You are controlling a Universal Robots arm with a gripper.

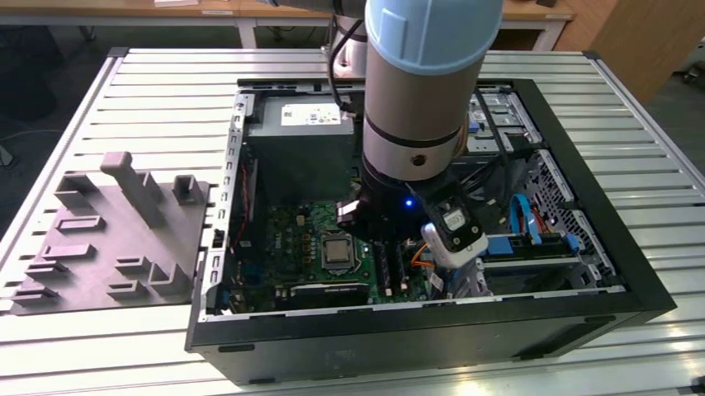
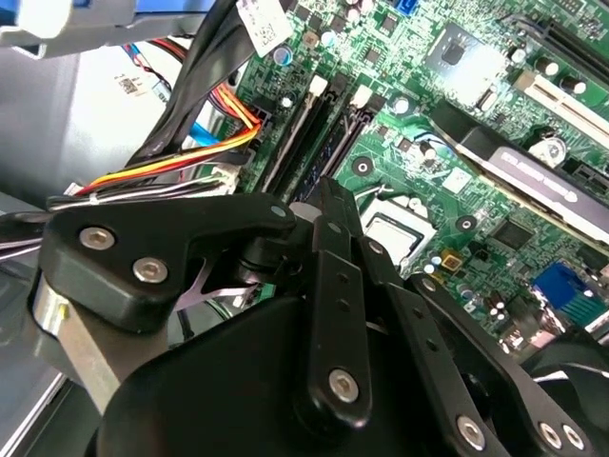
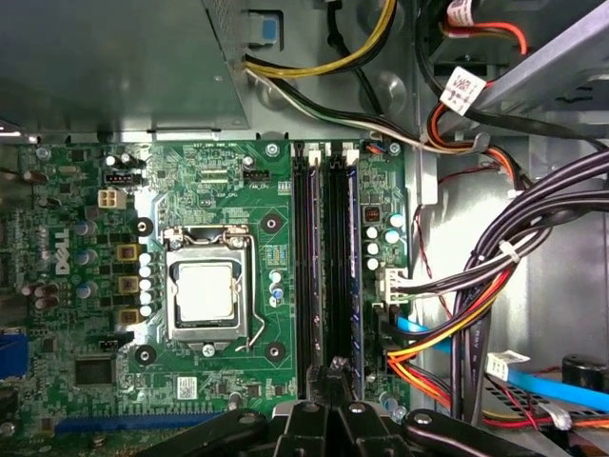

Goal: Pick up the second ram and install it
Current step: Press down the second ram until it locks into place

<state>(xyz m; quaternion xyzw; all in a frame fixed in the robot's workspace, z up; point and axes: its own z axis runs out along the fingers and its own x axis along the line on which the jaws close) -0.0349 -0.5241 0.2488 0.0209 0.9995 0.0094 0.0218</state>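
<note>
The ram (image 3: pixel 352 276) sits in the slot at the outer edge of the memory bank (image 3: pixel 328 276), straight ahead of the gripper (image 3: pixel 335 369), whose fingers (image 2: pixel 335 214) are pinched together with nothing between them, tips hovering just above the slots. To one side of the fingers is the CPU socket (image 3: pixel 205 290), to the other a cable bundle (image 3: pixel 476 286) crowding in close. All of it sits inside the open PC case (image 1: pixel 600 186), arm (image 1: pixel 424 91) reaching in from above, walls well apart from it
</note>
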